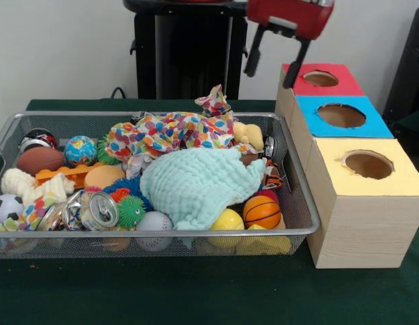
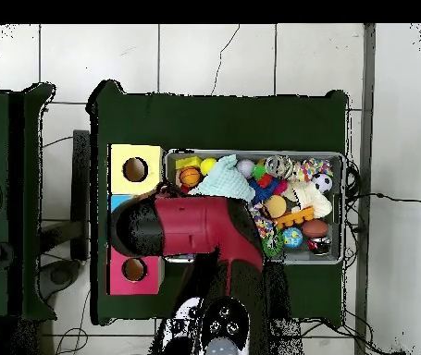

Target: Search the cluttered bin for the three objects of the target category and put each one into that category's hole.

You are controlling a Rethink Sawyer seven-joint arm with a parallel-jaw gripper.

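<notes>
A green-covered counter point(image 1: 195, 298) carries a wide, shallow wire-mesh bin point(image 1: 155, 235) with a thick metal rim, heaped with soft and hard clutter. Beside it, toward the counter's edge on the picture's right in the front view, stands a pale wooden box point(image 1: 361, 227) with 3 round holes, surrounded in red, blue and yellow. The blue-surround hole point(image 1: 341, 115) sits in the middle section.

In the bin, a nubby mint-green cloth point(image 1: 195, 186) lies crumpled across the middle, with a polka-dot fabric point(image 1: 172, 132) bunched behind it. Around them sit a brown football point(image 1: 38, 160), a small orange basketball point(image 1: 262, 211), a yellow ball point(image 1: 227, 221), a white baseball point(image 1: 153, 222), a spiky green ball point(image 1: 130, 211) and a dented silver soda can point(image 1: 99, 210) lying on its side. No clear plastic bottle can be made out among the pile.

The red arm's claw point(image 1: 273, 59) hangs above the counter's far edge, 2 dark fingers point(image 1: 253, 54) spread apart and holding nothing, just beside the red-surround hole point(image 1: 321, 78) and well apart from the bin's contents.
</notes>
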